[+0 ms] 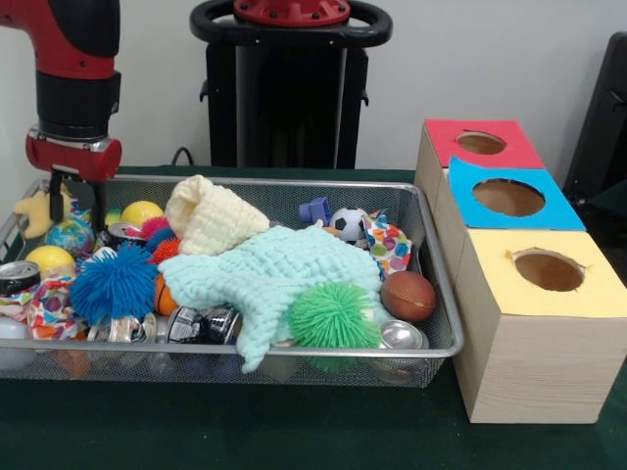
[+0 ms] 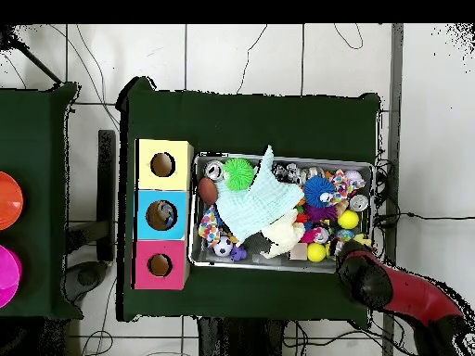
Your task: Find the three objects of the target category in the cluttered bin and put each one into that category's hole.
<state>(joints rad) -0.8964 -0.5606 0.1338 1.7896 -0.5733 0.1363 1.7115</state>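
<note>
The wire mesh bin (image 1: 294,350) sits on the green table, full of clutter; it also shows in the overhead view (image 2: 284,267). My gripper (image 1: 76,211) hangs over the bin's far left corner, open and empty, just above a globe ball (image 1: 67,235) and a can (image 1: 123,233). In the overhead view the arm's head (image 2: 366,276) covers the gripper at the bin's lower right corner. The red-topped box's hole (image 1: 481,143) is the farthest of the three boxes on the right; it also shows in the overhead view (image 2: 160,265).
A mint cloth (image 1: 284,279) and a cream knit cloth (image 1: 211,220) cover the bin's middle. Around them lie a blue spiky ball (image 1: 113,284), a green spiky ball (image 1: 333,315), a brown ball (image 1: 408,295), a soccer ball (image 1: 347,223) and cans (image 1: 201,325). Blue-topped (image 1: 508,197) and yellow-topped (image 1: 549,270) holes are nearer.
</note>
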